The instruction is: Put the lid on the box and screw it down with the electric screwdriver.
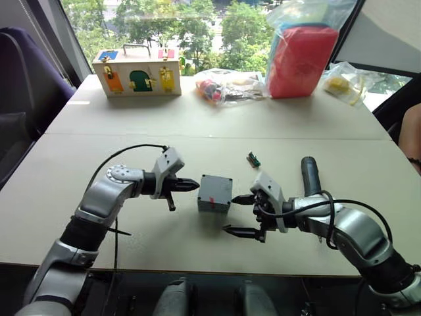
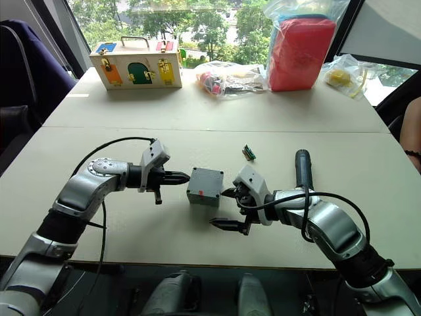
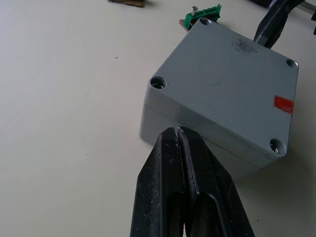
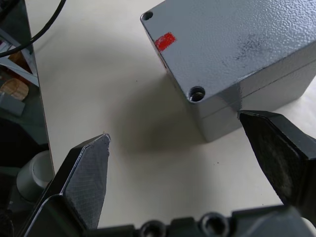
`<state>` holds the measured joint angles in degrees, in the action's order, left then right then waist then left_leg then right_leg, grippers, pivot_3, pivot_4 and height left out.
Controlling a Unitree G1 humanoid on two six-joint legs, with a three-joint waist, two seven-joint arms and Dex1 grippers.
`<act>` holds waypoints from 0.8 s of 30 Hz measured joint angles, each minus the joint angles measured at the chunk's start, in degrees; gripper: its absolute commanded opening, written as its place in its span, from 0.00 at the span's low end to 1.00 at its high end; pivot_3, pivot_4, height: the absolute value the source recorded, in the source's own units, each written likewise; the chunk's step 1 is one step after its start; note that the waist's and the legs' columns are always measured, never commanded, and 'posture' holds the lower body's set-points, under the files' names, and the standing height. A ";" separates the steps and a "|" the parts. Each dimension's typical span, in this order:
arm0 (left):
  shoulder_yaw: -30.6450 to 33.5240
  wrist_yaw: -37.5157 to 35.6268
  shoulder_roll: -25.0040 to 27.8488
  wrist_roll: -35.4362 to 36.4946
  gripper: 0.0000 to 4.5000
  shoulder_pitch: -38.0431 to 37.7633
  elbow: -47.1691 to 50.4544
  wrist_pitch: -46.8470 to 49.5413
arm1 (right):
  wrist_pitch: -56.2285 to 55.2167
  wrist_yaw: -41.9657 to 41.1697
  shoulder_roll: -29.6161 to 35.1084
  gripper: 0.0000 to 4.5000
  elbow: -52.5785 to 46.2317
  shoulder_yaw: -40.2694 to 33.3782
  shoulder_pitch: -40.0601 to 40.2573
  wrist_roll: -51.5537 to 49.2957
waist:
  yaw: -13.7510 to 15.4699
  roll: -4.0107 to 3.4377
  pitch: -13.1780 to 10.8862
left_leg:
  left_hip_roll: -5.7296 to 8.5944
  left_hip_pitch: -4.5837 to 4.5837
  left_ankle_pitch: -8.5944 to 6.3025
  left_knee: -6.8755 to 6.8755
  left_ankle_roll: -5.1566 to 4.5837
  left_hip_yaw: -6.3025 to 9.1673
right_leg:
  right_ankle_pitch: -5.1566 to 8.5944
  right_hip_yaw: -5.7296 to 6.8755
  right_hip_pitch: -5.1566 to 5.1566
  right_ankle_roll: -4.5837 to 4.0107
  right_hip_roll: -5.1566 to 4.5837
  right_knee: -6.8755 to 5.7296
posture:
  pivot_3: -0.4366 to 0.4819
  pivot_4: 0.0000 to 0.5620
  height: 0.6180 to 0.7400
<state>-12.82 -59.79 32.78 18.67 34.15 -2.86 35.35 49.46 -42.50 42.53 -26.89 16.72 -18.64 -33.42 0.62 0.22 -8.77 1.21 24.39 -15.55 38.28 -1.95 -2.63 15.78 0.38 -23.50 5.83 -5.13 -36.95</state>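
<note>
My right tool (image 1: 245, 215) is spread wide just right of the box (image 1: 215, 193), one finger touching its right side. My left tool (image 1: 191, 185) is pinched closed, its tip just left of the box. The lid (image 3: 232, 74) sits on the box at mid-bench. The electric screwdriver (image 1: 310, 176) lies farther right.
</note>
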 measured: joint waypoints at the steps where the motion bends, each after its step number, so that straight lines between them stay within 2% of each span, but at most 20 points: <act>1: 0.00 -0.01 -0.31 -0.35 0.00 0.66 -0.67 -0.51 | 0.55 -0.17 -0.17 0.99 -0.56 0.01 0.04 -0.46 | 0.02 0.00 0.00 | 0.00 0.00 0.00 0.00 0.00 0.00 | 0.00 0.01 0.00 0.00 0.01 0.00 | 0.48 0.27 1.00; 7: -2.05 -1.01 -2.03 -4.46 0.00 4.00 -8.90 -6.11 | 3.71 -0.60 0.03 0.99 -6.42 -1.43 2.81 -2.92 | 0.01 0.01 0.00 | 0.01 0.00 0.00 0.01 -0.01 0.00 | 0.00 0.01 0.01 0.00 0.01 -0.01 | 0.48 0.27 1.00; 11: -1.87 -2.51 0.48 -5.20 0.00 3.84 -9.69 -6.93 | 2.53 -0.07 2.46 0.99 -6.19 -3.95 2.61 -0.61 | -0.16 0.01 0.00 | 0.00 0.00 0.00 0.00 0.00 0.00 | 0.00 0.01 -0.01 0.00 0.01 -0.02 | 0.48 0.27 1.00; 14: -1.62 -4.87 5.22 -5.56 0.00 1.60 -5.52 -6.19 | -2.29 -0.12 3.83 0.99 -1.58 -3.93 -0.12 4.81 | -0.54 0.00 0.00 | 0.00 -0.01 0.00 -0.04 0.00 0.00 | 0.01 0.00 -0.02 -0.01 0.00 -0.01 | 0.48 0.27 1.00; 17: -2.19 -7.17 7.66 -5.33 0.00 -2.68 0.92 -3.72 | -8.53 -2.51 4.56 0.99 4.14 -1.85 -2.91 10.52 | -0.54 0.00 0.00 | 0.01 0.00 0.00 -0.05 0.01 0.00 | 0.01 0.00 -0.02 -0.01 -0.01 0.01 | 0.48 0.27 1.00; 24: -2.04 -7.40 8.94 -3.37 0.00 -6.83 10.00 1.62 | -22.04 -11.75 3.96 0.99 17.28 3.82 -10.43 20.20 | -0.19 0.00 0.00 | 0.02 -0.01 0.00 0.00 0.01 -0.01 | 0.01 0.01 0.00 -0.01 0.00 -0.03 | 0.48 0.27 1.00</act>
<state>-14.86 -67.19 41.72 15.30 27.33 7.13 36.96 27.42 -54.25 46.49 -9.61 20.54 -29.08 -13.22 0.43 0.22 -8.77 1.22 24.37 -15.55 38.29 -1.94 -2.64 15.78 0.38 -23.50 5.82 -5.13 -36.98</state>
